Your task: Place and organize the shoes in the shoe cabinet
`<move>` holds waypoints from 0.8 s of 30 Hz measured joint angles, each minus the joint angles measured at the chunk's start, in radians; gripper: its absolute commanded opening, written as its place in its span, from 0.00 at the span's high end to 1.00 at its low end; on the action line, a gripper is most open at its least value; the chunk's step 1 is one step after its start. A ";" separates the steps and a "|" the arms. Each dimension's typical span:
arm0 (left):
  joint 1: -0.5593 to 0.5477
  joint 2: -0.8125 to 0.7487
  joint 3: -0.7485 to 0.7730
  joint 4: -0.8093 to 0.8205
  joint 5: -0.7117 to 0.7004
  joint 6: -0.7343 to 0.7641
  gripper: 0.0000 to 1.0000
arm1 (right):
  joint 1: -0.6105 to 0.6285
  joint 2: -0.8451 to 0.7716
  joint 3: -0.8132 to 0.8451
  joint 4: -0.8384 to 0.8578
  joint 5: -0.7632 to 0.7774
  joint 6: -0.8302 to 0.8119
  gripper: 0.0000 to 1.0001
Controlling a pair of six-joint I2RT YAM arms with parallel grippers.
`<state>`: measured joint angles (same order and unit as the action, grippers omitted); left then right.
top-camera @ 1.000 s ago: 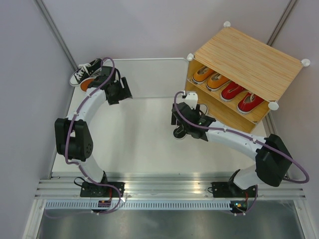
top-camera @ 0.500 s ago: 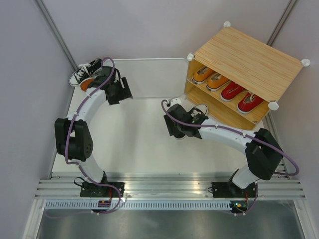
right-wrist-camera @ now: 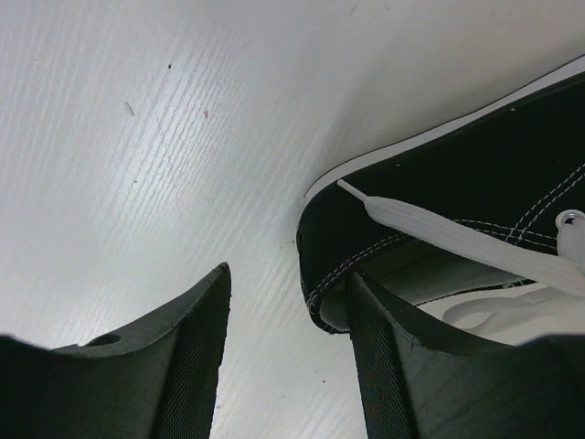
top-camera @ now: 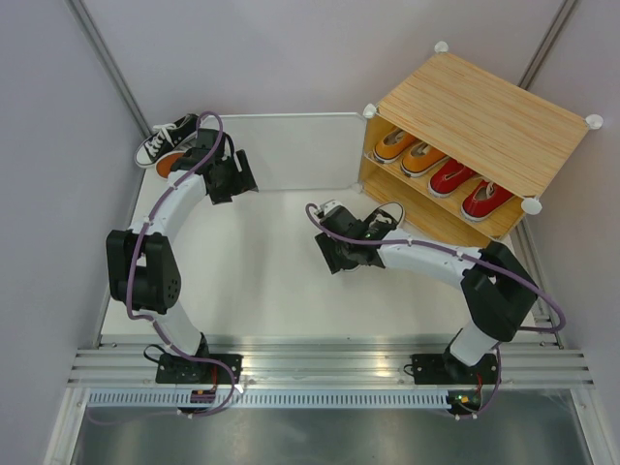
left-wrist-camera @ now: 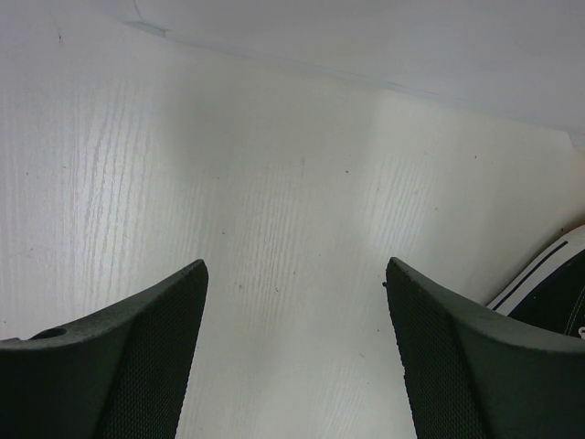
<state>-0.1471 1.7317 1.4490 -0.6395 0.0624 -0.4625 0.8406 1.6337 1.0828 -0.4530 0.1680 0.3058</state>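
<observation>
1. Shoe cabinet: standing at the far right of the table, its open front facing the arms. The frosted door panel appears to be standing open to the left of the opening, which is probably what is giving the arms access.
2. Orange pair and red pair: sitting side by side on the upper shelf, toes pointing outward, grouped by colour. The lower shelf is showing no shoes where it is visible.
3. Black sneaker: resting on the table just in front of the cabinet's lower left corner, not yet shelved.
4. Right gripper: reaching down at this sneaker's heel, fingers apart and gripping nothing. One finger is lying over the shoe's opening and the other is outside the heel, so the heel wall seems to be lining up for a pinch.
5. Second black sneaker: waiting at the far left corner, well apart from the cabinet. Next to it an orange-brown shape is showing, likely an upturned sole.
6. Left gripper: hovering over bare table with fingers spread wide and nothing between them. The second black sneaker is just beside its right finger.
</observation>
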 measured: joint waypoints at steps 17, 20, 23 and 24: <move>0.000 0.000 -0.007 0.001 0.000 0.000 0.17 | -0.019 0.111 0.080 -0.092 0.069 -0.137 0.99; 0.000 0.000 -0.008 0.002 0.000 0.000 0.17 | -0.022 0.112 0.106 -0.156 0.101 -0.182 1.00; 0.000 0.000 -0.009 0.002 0.000 0.000 0.17 | -0.048 0.106 0.131 -0.186 0.097 -0.243 0.99; 0.000 0.000 -0.009 0.002 0.000 0.000 0.17 | -0.066 0.100 0.136 -0.192 0.085 -0.272 0.99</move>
<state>-0.1471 1.7317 1.4399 -0.6376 0.0620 -0.4622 0.7750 1.7332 1.2190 -0.6445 0.2531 0.0341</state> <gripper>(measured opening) 0.823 0.029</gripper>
